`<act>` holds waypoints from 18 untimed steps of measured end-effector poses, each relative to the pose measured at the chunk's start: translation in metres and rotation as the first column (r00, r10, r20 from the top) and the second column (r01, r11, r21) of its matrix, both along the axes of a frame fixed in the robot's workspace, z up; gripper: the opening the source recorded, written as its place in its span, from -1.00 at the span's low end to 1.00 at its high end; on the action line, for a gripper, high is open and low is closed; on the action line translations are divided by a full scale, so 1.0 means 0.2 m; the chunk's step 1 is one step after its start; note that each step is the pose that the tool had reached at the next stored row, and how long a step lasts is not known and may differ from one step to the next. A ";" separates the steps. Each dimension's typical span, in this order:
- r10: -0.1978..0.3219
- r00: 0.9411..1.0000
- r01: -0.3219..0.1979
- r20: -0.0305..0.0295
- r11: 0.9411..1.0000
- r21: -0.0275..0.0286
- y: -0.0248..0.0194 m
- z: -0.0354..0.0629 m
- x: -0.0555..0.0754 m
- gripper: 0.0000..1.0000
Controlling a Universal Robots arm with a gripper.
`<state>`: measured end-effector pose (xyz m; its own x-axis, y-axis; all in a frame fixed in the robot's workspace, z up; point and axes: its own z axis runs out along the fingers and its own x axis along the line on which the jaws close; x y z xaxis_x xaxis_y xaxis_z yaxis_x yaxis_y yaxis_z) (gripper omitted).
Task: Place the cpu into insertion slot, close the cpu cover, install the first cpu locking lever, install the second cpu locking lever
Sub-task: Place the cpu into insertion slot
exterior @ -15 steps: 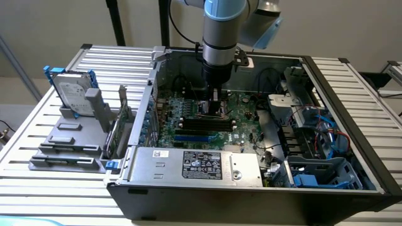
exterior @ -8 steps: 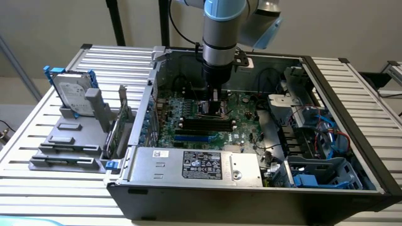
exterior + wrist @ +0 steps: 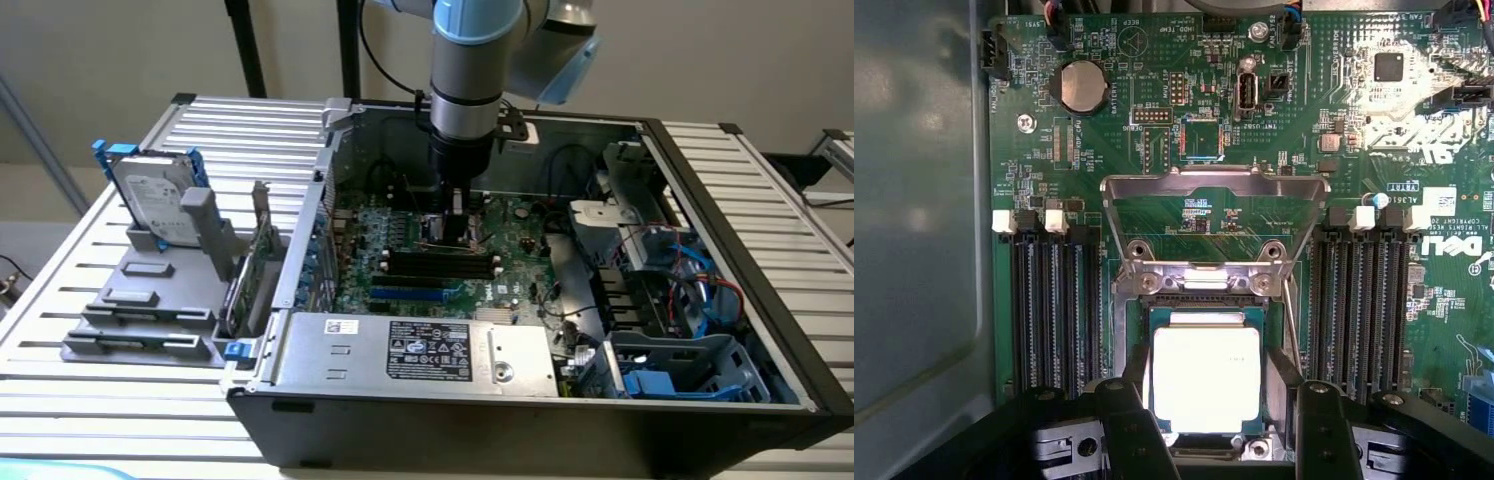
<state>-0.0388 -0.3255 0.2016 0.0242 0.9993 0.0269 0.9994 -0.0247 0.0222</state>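
1. The black two-fingered tool (image 3: 1211,370) hangs low over the board. Its fingers (image 3: 1126,425) are spread wide, one on each side of the cpu. Whether they touch the chip's edges cannot be told.
2. The small, flat, square cpu with a silvery metal face (image 3: 1206,385) lies flat in the insertion slot, between the two fingers.
3. The small, square, black insertion slot with a silvery metal rim (image 3: 1199,299) frames the chip on all sides.
4. Just beyond it, the thin silvery metal cpu cover with a central window (image 3: 1214,184) is swung open from its hinge at the slot's far edge. Green board shows through the window.
5. Long black memory slots with white latches (image 3: 1049,300) run along both sides of the slot.
6. Farther on, the green motherboard (image 3: 1304,110) carries a round silver coin battery (image 3: 1082,85).
7. In the exterior view, the grey and pale blue robot arm (image 3: 467,80) reaches straight down into the open black computer case (image 3: 534,430).
8. A silvery labelled power supply box (image 3: 414,350) sits at the case's near edge.
9. The case rests on a slatted metal counter (image 3: 747,180). On the exterior view's left, a grey hard drive (image 3: 150,195) stands upright in a grey holder (image 3: 147,300).
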 end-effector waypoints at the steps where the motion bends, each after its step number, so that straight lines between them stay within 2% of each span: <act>1: 0.000 1.000 0.000 0.000 1.000 0.000 0.000 0.000 0.00 0.08; 18: -0.009 1.000 0.009 0.002 1.000 0.000 0.001 -0.010 0.00 0.08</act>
<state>-0.0388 -0.3253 0.1995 0.0332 0.9991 0.0271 0.9991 -0.0338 0.0240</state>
